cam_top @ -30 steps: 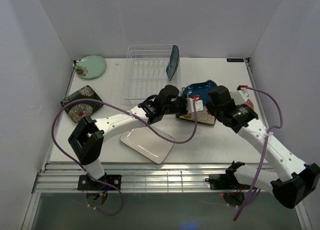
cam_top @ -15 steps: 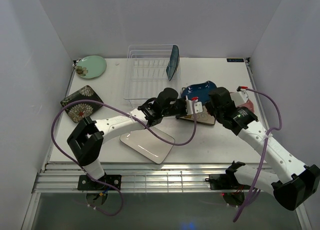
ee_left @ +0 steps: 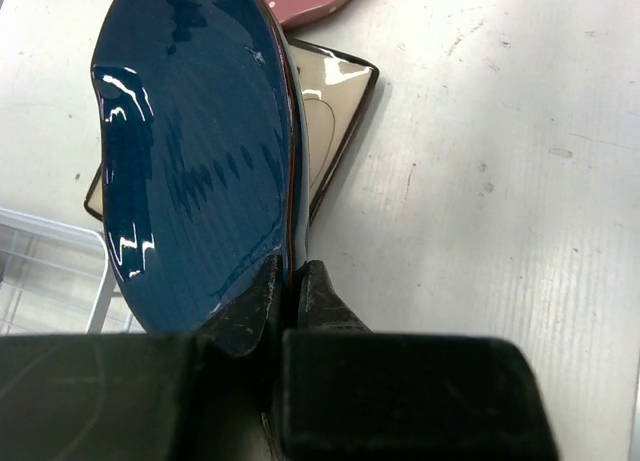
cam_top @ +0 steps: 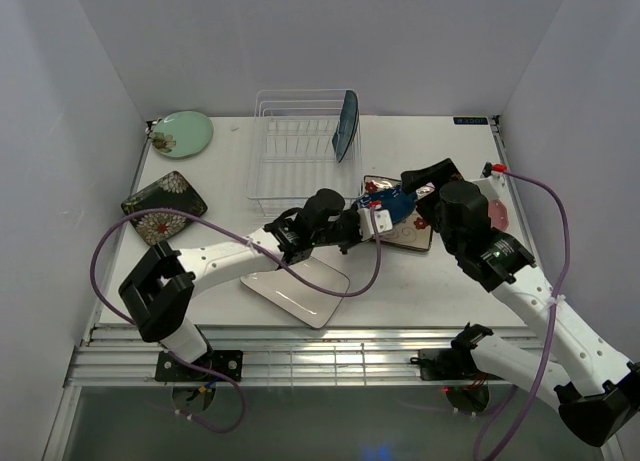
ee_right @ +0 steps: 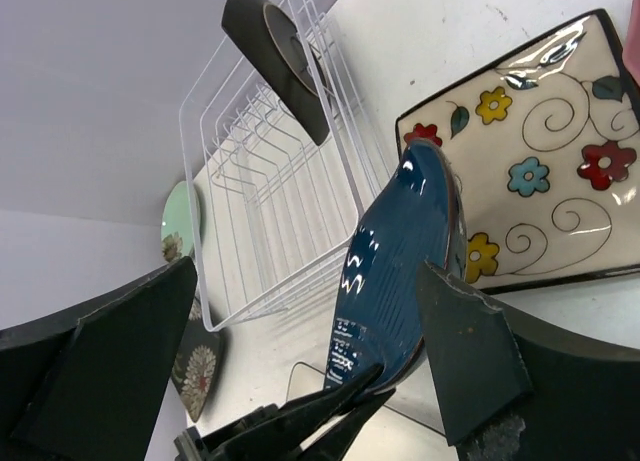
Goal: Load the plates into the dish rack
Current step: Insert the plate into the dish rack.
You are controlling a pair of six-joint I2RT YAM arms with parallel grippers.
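My left gripper (cam_top: 372,213) is shut on the lower rim of the dark blue plate (cam_top: 388,201), which stands tilted on edge above the patterned square plate (cam_top: 408,233). In the left wrist view the fingers (ee_left: 320,291) pinch the blue plate (ee_left: 195,141) at its edge. My right gripper (cam_top: 420,186) is open just right of that plate, its jaws wide either side of the blue plate (ee_right: 395,271) without touching it. The white wire dish rack (cam_top: 295,146) holds one teal plate (cam_top: 346,124) upright at its right end.
A white rectangular plate (cam_top: 295,286) lies near the front under the left arm. A dark floral plate (cam_top: 163,206) and a round pale green plate (cam_top: 181,133) lie at the left. A pink plate (cam_top: 496,214) sits by the right wall.
The right gripper has opened, released the dark blue plate and risen a little. The left gripper has shut on the plate's rim and now holds it alone.
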